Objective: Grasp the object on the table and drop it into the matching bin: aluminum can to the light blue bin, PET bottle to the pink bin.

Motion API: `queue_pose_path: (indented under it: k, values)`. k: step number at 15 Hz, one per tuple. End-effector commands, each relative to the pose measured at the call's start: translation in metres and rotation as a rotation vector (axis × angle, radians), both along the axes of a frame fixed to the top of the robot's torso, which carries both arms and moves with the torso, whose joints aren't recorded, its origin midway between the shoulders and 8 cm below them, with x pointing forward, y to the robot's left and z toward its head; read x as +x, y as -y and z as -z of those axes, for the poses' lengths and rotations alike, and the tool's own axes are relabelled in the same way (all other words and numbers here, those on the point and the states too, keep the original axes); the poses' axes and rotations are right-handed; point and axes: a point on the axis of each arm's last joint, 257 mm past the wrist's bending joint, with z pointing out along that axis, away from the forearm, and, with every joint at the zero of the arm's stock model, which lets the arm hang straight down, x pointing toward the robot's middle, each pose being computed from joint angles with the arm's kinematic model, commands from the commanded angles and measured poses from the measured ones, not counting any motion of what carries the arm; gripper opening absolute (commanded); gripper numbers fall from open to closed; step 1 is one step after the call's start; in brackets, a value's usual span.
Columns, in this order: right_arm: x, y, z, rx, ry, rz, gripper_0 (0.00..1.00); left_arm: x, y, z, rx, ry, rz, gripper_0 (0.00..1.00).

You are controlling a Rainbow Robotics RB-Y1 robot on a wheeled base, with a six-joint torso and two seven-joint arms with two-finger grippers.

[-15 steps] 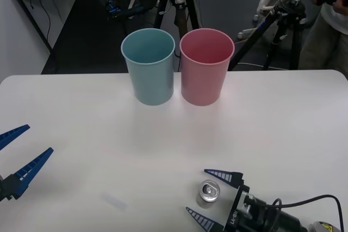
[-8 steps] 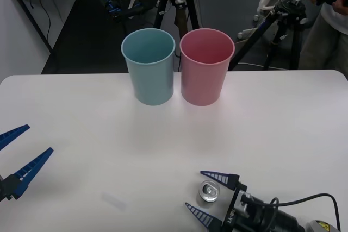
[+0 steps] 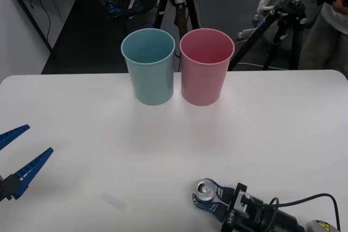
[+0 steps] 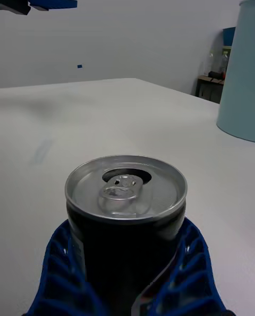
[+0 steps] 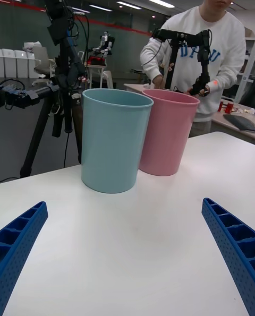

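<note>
White table (image 3: 283, 129) seen; light blue bin (image 3: 149, 66) and pink bin (image 3: 206, 66) placed at 12 o'clock, touching. Left gripper (image 3: 16, 158) held spread at 9 o'clock. Aluminum can (image 3: 206, 190) clamped upright by right gripper (image 3: 205, 198) at 5 o'clock.

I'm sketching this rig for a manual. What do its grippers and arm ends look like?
Both grippers have bright blue, ribbed, tapering fingers: the left gripper on a black mount, the right gripper on a black cylindrical wrist with small white lettering, a black cable looping behind it and a yellow warning sticker near the frame corner.
</note>
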Motion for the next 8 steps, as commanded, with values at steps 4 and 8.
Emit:
queue_pose_path:
  k: [4, 8]
  values:
    - [0.003, 0.005, -0.011, 0.009, 0.024, 0.001, 0.00, 0.000, 0.000, 0.000, 0.000, 0.000, 0.000, 1.00]
    - [0.009, 0.007, -0.041, 0.041, 0.053, 0.003, 0.00, 0.000, 0.000, 0.000, 0.000, 0.000, 0.000, 1.00]
